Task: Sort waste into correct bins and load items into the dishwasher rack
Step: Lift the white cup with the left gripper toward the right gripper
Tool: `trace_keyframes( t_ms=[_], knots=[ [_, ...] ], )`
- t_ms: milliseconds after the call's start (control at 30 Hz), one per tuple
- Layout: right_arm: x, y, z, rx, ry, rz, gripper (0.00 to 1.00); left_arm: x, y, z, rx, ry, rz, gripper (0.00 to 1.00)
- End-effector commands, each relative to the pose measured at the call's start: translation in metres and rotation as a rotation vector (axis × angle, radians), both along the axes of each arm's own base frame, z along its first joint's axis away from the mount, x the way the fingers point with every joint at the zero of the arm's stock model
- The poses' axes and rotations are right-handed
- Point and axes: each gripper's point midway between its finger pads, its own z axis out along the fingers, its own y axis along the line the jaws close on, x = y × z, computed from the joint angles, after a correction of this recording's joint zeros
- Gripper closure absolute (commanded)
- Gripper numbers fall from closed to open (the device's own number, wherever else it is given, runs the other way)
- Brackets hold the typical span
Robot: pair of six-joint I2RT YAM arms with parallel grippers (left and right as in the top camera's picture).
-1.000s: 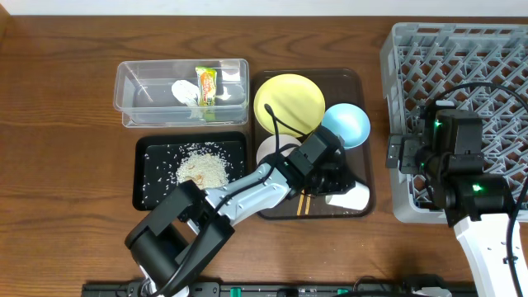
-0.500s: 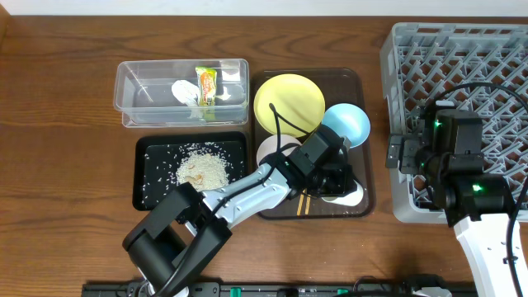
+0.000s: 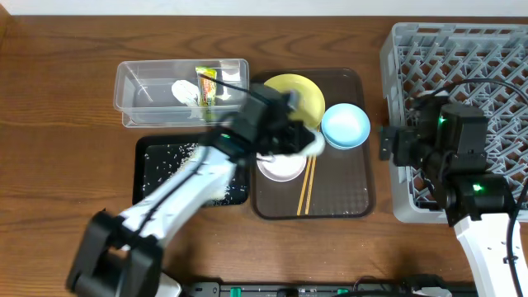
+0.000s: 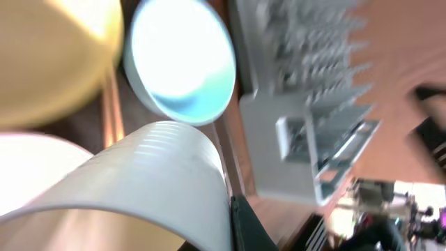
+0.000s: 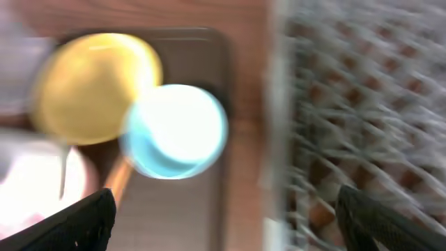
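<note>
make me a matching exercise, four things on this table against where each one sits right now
Things:
1. snack wrapper
2. rice scraps
3. chopsticks
4. dishwasher rack

Places:
a. on the brown serving tray
b. in the clear tub
c. in the black tray
d. at the right end of the table

Pairs: 1-b, 2-c, 3-a, 4-d

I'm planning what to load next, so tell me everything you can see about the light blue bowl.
The light blue bowl is round, smooth and glossy, pale blue with a whiter inside. It sits upright and looks empty, on the far right part of the brown tray, close against the yellow plate. Whether their rims touch is unclear. No gripper holds it.
</note>
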Motion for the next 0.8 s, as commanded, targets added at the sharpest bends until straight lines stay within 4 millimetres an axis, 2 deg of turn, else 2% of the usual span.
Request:
trace_keyframes(
  t_ms=[0,67,133,233,333,500,633,767],
  knots=[
    [-0.007,0.049,0.013,0.157,-0.029,0.312,0.04,0.011,0.020,0.028,-0.087,-0.057,-0.019,0.94],
    [-0.016,0.074,0.016,0.236,-0.035,0.476,0.07,0.015,0.025,0.046,-0.185,-0.053,-0.046,0.94],
    [-0.023,0.091,0.017,0.307,-0.032,0.589,0.13,0.013,0.025,0.061,-0.268,-0.053,-0.094,0.94],
    [-0.030,0.107,0.014,0.391,-0.014,0.694,0.23,0.004,0.023,0.084,-0.374,-0.057,-0.188,0.94],
    [-0.035,0.120,0.012,0.454,-0.009,0.788,0.29,-0.007,0.019,0.098,-0.438,-0.049,-0.259,0.94],
    [-0.042,0.136,0.016,0.542,-0.067,0.952,0.27,-0.017,0.018,0.107,-0.482,-0.011,-0.309,0.94],
    [-0.035,0.139,0.020,0.545,-0.131,0.994,0.26,-0.028,0.018,0.111,-0.508,0.008,-0.369,0.94],
    [-0.032,0.142,0.034,0.550,-0.222,1.051,0.25,-0.032,0.018,0.113,-0.520,0.035,-0.386,0.94]
  ],
)
